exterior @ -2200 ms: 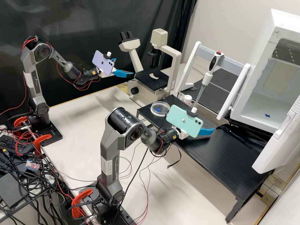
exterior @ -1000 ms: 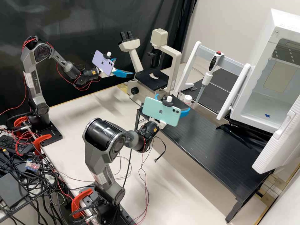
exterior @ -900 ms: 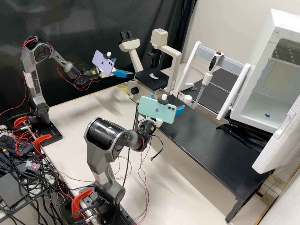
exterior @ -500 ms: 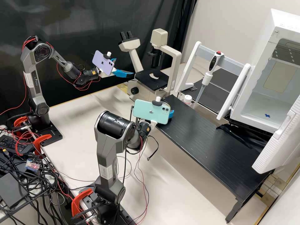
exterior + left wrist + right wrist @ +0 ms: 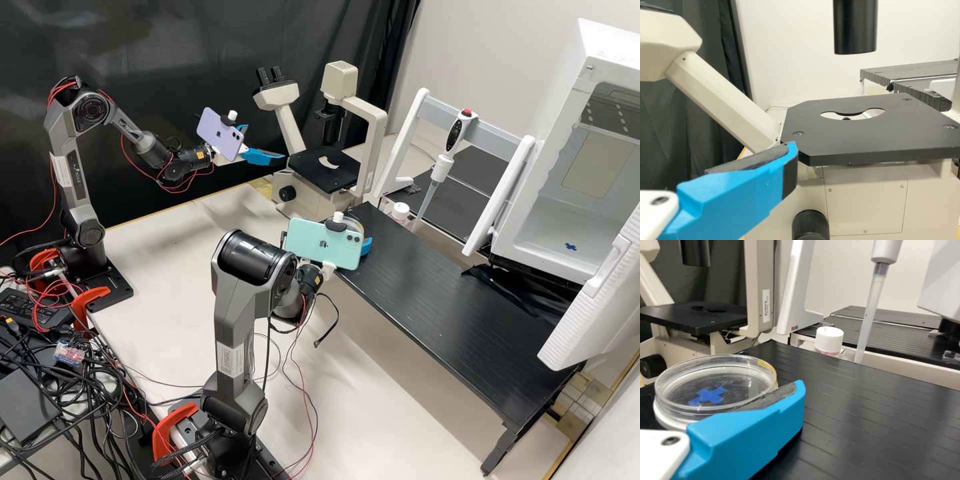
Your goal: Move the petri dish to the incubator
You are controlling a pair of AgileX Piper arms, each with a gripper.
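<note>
The petri dish (image 5: 715,385) seems to rest at the left end of the black table (image 5: 453,287); the right gripper (image 5: 352,235) is right at it, and I can't tell if it has hold. That gripper has swung back left from farther along the table, so the pick-up is probably under way. The left gripper (image 5: 265,143) has its fingers spread, near the microscope (image 5: 327,170). The incubator (image 5: 553,230), far right, awaits the carry.

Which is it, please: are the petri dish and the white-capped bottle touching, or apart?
Apart: in the right wrist view, the black platform shows between the petri dish and the white-capped bottle.
</note>
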